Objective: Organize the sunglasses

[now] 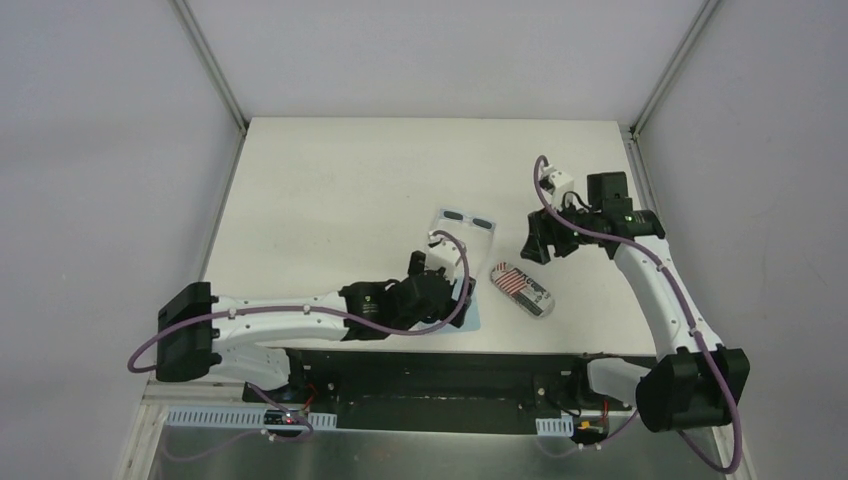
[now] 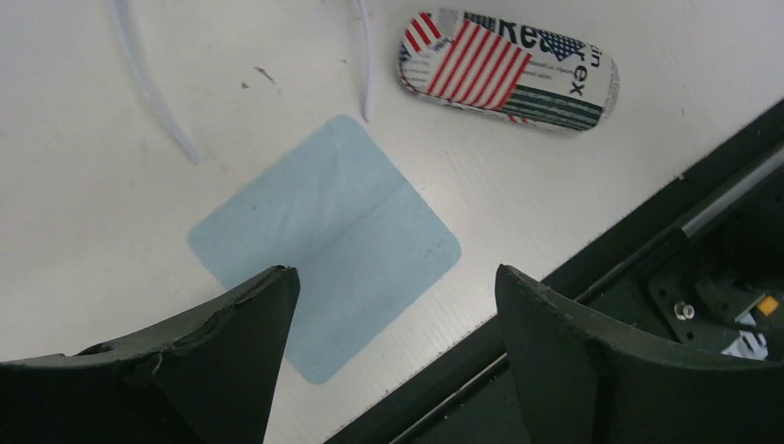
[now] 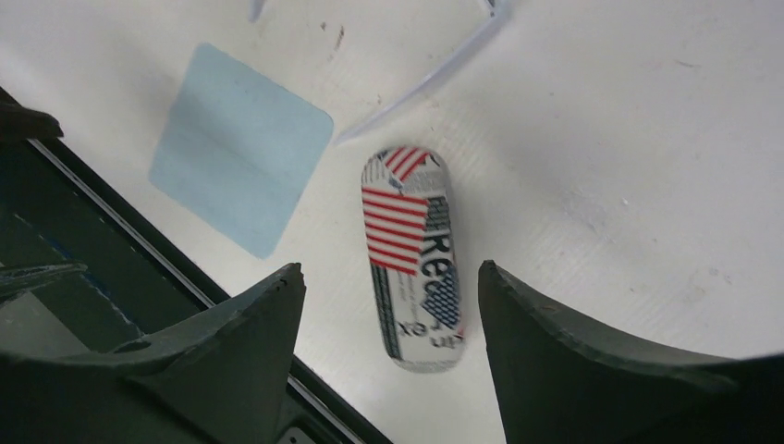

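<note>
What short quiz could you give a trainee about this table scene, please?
1. True or false: the sunglasses lie with their temple arms unfolded.
2. Which lies below the open right claw? A, the cloth; B, the printed case; C, bare table only.
3. Fill in: the cloth below the open left claw is light ____.

Key: 1 true; 2 B; 3 blue.
</note>
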Tool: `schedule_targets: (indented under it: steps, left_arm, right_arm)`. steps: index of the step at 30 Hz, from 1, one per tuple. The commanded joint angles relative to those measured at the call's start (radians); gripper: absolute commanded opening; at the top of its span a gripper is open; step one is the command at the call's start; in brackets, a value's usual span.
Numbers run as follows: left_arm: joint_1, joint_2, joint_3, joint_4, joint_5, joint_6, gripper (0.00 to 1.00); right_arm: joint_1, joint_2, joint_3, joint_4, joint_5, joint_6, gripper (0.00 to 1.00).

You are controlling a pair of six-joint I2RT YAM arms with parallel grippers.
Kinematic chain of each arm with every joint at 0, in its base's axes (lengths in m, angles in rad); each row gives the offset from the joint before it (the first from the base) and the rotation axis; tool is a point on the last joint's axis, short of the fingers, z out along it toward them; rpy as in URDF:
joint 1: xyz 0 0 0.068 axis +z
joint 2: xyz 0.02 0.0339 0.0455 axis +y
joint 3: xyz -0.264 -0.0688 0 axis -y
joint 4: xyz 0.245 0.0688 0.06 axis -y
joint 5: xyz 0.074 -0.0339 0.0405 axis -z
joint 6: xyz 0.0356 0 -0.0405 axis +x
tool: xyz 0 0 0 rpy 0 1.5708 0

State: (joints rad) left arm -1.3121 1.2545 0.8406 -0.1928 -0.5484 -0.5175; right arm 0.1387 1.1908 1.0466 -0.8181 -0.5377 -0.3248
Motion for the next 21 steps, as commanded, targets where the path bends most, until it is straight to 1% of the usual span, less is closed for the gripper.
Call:
schedule_targets:
  steps: [1,4,7,9,12,13,14,16,21]
  left_arm:
    - [0.052,0.073,0.112,0.036,0.301,0.103,0.83]
    - [0.128,0.114,0.174,-0.006,0.404,0.145,0.85]
    - [0.197,0.1,0.174,0.004,0.465,0.124,0.86]
    - [0.24,0.077,0.14,0.033,0.491,0.085,0.87]
    - [0.292,0.045,0.079,0.066,0.511,-0.011,0.87]
    - [0.308,0.034,0.055,0.077,0.522,-0.042,0.86]
    - [0.331,0.021,0.029,0.088,0.536,-0.091,0.87]
    - [0.357,-0.004,-0.023,0.115,0.547,-0.144,0.87]
    - [0.399,-0.055,-0.095,0.115,0.513,-0.191,0.87]
  right_arm:
    - [-0.049,0.001,0.007,-0.157,0.038,-0.186,0.71]
    - [-0.089,0.022,0.018,-0.254,0.028,-0.311,0.7]
    - [-0.09,0.008,-0.025,-0.247,0.074,-0.384,0.72]
    - [-0.089,-0.012,-0.065,-0.198,0.117,-0.386,0.74]
    - [-0.068,-0.03,-0.117,-0.137,0.139,-0.37,0.76]
    - [-0.049,-0.038,-0.135,-0.118,0.159,-0.363,0.8]
    - [-0.023,-0.046,-0.154,-0.086,0.19,-0.347,0.81]
    - [0.031,-0.061,-0.186,-0.039,0.234,-0.327,0.81]
    - [0.157,-0.046,-0.239,0.067,0.303,-0.257,0.84]
